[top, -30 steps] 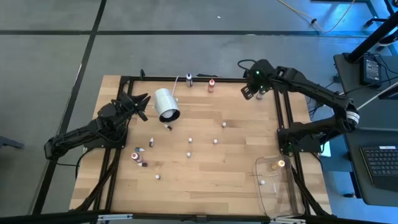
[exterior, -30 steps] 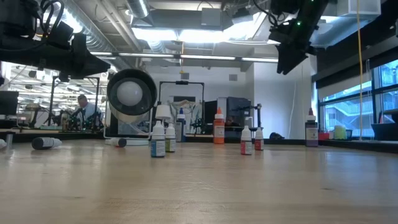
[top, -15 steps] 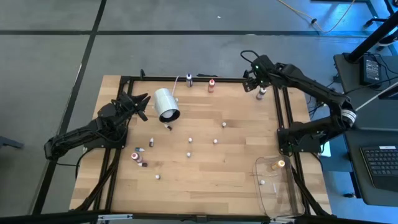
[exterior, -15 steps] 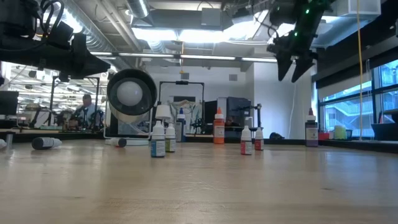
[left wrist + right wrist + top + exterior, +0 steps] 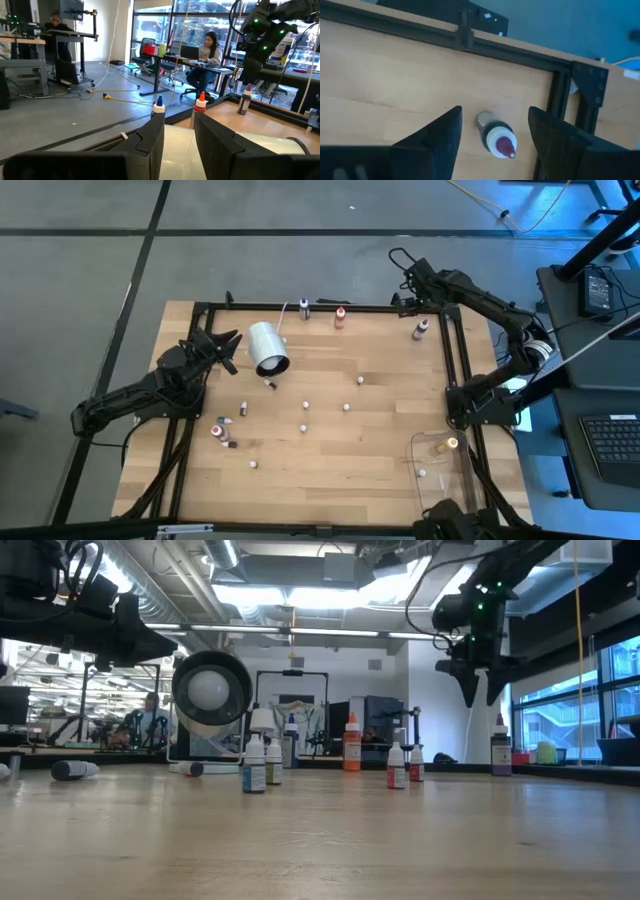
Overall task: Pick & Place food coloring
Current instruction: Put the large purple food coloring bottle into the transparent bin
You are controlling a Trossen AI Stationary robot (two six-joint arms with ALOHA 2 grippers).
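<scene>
Standing upright, small food coloring bottle (image 5: pixel 498 140), dark-purple contents, white cap.

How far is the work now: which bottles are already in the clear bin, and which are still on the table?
Done: two bottles lie in the clear bin. In hand: nothing; the right gripper, open, hovers at the far right corner above a dark bottle standing on the table. The left gripper waits by the white cylinder. Left: that bottle and about ten others across the table.
</scene>
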